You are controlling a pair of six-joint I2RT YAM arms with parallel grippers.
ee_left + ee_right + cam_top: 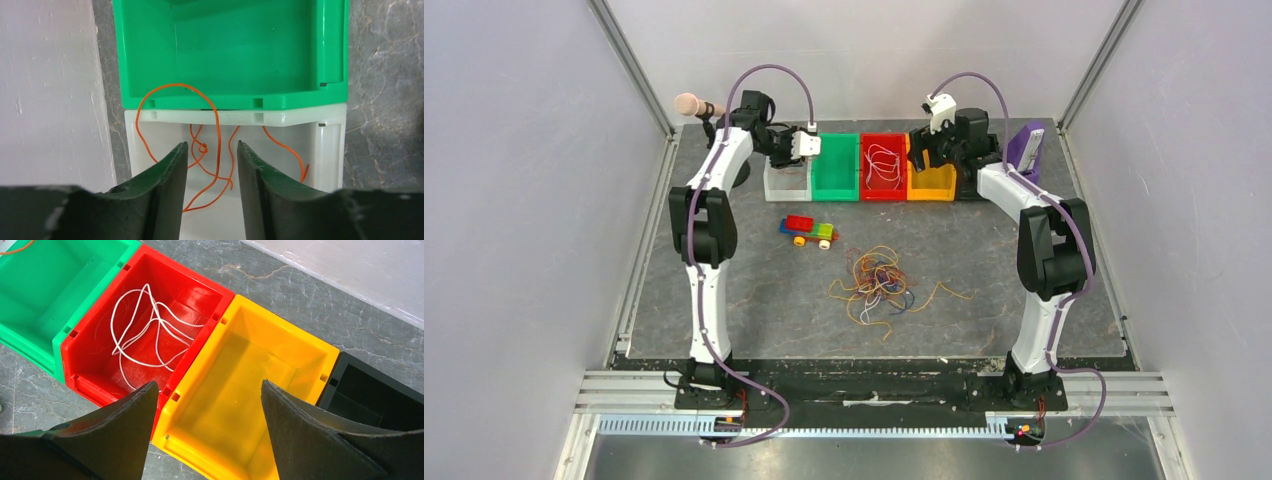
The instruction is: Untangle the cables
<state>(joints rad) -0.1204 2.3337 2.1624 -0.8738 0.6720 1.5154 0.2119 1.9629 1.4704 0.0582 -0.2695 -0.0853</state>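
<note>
Looks like you're dropping orange wires into the white bin w/ left gripper jaws apart, gripping nothing. One loop's draping onto the green bin, so lift straight up, no snagging. Your right gripper is gaping, empty; tangle is sitting on the counter.

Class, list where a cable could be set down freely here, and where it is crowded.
Free: green bin and yellow bin floors; table between cable tangle and right arm. Crowded: red bin holding white cables, white bin holding orange cables, the tangle.
</note>
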